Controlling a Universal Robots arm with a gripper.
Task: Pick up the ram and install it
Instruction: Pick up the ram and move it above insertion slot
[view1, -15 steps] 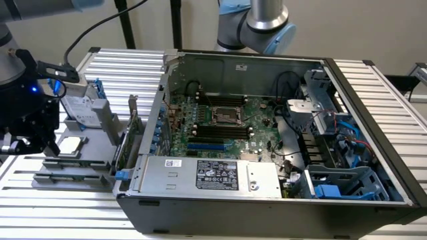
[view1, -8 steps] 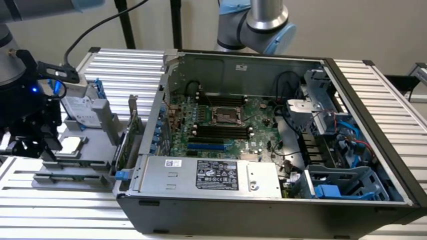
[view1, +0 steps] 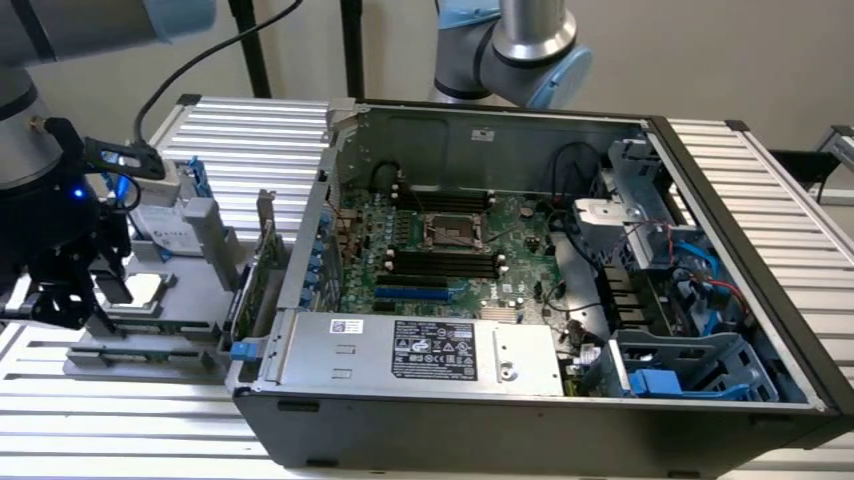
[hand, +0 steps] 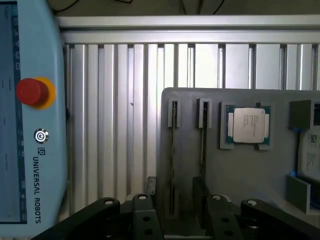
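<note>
1. Surface (view1: 240, 140): ribbed metal. It carries the open computer case (view1: 441, 425) and, at the exterior view's left, a grey tray (hand: 240, 170).
2. Computer case: the motherboard (view1: 521, 230) lies exposed and well apart from the tray. Judged hazard: a low carry could strike the case wall or snag the cables inside.
3. Tool (hand: 180, 220): it hangs over the tray with its fingers spread, gripping nothing.
4. Ram (hand: 173, 160): not installed. It stands on edge in a tray slot, in line with the gap between the fingers.
5. Second stick (hand: 202, 135): it stands in the neighbouring slot, just beside the ram. Judged hazard: an off-centre closure could catch both sticks or pinch the slot wall. A tilted grip could jam the ram in its slot.
</note>
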